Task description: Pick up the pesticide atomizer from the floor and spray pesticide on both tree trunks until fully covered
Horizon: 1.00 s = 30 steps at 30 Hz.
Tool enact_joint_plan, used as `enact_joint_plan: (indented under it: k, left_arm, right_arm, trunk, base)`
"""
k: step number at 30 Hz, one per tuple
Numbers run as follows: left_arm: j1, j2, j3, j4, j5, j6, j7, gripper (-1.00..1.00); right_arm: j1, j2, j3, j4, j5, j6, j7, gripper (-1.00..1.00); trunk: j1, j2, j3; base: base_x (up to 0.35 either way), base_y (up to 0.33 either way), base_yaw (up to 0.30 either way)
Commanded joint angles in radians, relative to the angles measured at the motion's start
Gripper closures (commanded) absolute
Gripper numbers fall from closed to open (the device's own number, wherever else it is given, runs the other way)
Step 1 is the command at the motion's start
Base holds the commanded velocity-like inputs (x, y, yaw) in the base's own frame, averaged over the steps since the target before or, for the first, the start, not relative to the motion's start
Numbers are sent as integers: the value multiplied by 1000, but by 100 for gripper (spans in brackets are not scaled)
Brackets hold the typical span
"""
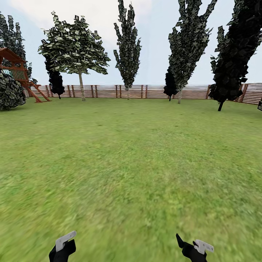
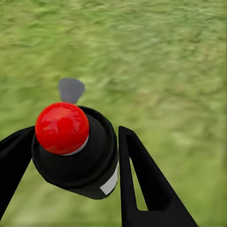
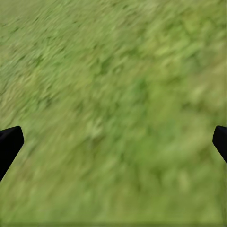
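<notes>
The pesticide atomizer (image 2: pixel 75 151) is clamped between the left gripper's (image 2: pixel 71 156) fingers, red cap outward for spraying; the right gripper (image 3: pixel 113 142) is spread wide, empty over grass (image 3: pixel 118 85)

Left gripper (image 2: pixel 75 156): jaws filled by the pesticide atomizer (image 2: pixel 73 149).
Right gripper (image 3: pixel 113 142): gap wide, bare grass (image 3: pixel 118 94) beyond.
Ahead: open lawn; fence (image 1: pixel 109 91) and dark trees (image 1: pixel 128 47) far beyond.

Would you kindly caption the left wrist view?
Left gripper holding the red-topped sprayer above the grass.
</notes>
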Motion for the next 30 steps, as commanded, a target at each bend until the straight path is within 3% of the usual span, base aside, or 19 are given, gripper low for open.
enact_joint_plan:
  k: [1, 19, 30]
  left_arm:
    - [0, 0, 0, 0, 0, 0, 0, 100]
    - [0, 0, 0, 0, 0, 0, 0, 100]
    - [0, 0, 0, 0, 0, 0, 0, 100]
  right_arm:
    - [0, 0, 0, 0, 0, 0, 0, -100]
    - [0, -2, -1, 0, -2, 0, 9, -100]
    - [0, -2, 5, 2, 2, -5, 1, -100]
  trunk:
    - [0, 0, 0]
    - [0, 0, 0]
    - [0, 0, 0]
  base:
    - [0, 0, 0]
    - [3, 0, 0]
    - [301, 0, 76]
